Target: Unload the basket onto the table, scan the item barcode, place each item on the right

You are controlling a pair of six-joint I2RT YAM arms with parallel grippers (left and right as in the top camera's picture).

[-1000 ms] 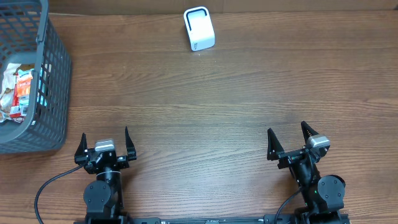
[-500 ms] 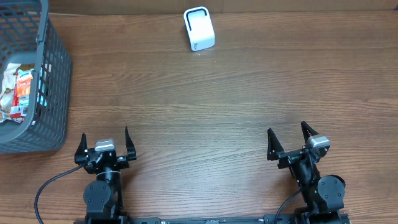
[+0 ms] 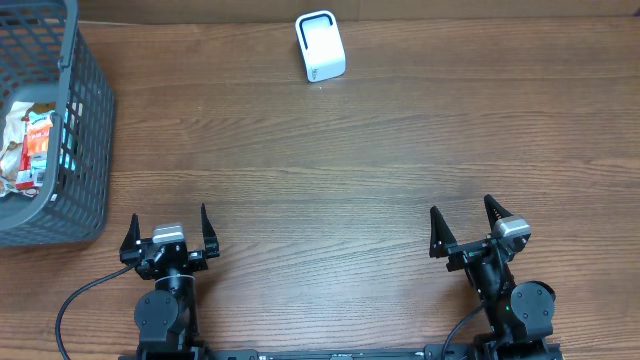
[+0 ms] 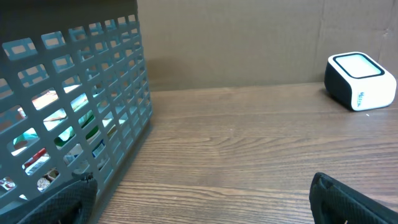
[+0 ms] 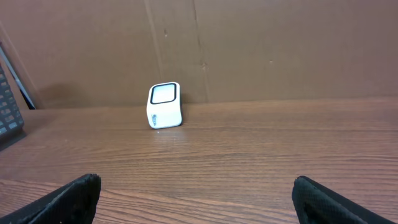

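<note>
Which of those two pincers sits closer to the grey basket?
The left pincer, just below the grey basket in the overhead view. The right pincer sits across the table, well away from it.

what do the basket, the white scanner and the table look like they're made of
Basket: likely moulded plastic, matte grey, going by its even grid of square holes. Scanner: probably plastic, smooth white shell with a dark-rimmed window. Table: wood or wood-look laminate, brown with grain lines; the pictures can't settle which.
</note>
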